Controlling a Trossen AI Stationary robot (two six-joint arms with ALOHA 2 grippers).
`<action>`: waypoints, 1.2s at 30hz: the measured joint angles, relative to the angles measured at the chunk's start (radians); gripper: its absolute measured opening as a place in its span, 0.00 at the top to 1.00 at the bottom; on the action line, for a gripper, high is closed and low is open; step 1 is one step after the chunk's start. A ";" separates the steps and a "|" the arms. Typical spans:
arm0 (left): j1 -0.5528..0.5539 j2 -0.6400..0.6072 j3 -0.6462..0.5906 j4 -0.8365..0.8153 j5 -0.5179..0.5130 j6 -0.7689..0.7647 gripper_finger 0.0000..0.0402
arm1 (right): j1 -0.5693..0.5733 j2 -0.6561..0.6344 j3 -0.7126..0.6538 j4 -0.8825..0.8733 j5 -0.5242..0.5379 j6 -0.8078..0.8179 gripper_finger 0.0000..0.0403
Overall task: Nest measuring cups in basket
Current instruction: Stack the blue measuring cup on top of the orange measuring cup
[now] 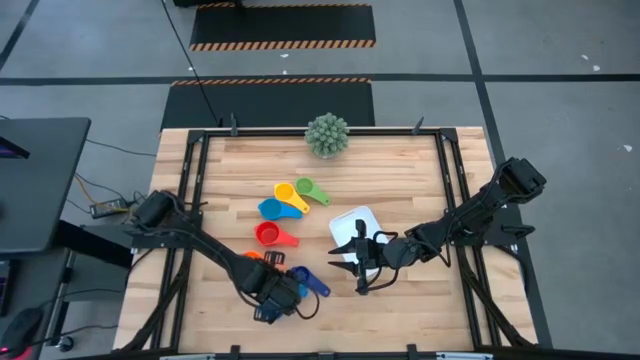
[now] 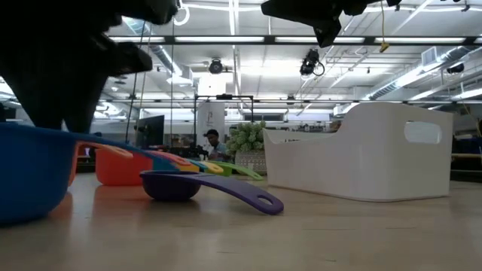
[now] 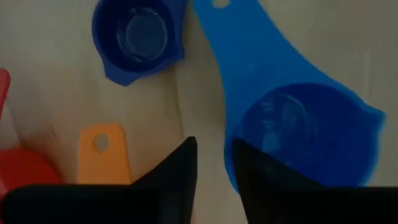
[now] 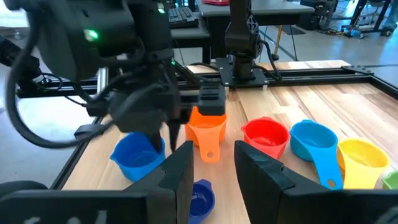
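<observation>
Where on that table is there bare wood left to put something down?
The far left corner, left of the spiky plant, is bare, as is the far right stretch behind the white basket. The near right corner looks free too. It is crowded mid-table, where the coloured cups lie, and near left, where the left gripper hangs over the blue cup.

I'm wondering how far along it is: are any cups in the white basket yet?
No. From above, the basket shows no cups inside, and the coloured cups lie on the table.
</observation>
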 joint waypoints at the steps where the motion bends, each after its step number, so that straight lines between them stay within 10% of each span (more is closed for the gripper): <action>1: 0.006 0.001 -0.012 0.008 0.015 -0.006 0.71 | 0.000 0.000 0.000 0.000 0.000 0.000 0.69; 9: 0.035 0.002 -0.089 0.091 0.110 -0.051 0.72 | 0.000 0.000 0.000 0.000 0.000 0.000 0.69; 19: 0.032 0.002 -0.097 0.096 0.120 -0.011 0.97 | -0.006 0.000 0.000 0.001 0.000 -0.004 0.69; 36: 0.000 -0.136 0.024 -0.244 -0.012 0.228 0.98 | -0.016 0.000 0.000 0.009 0.000 -0.008 0.69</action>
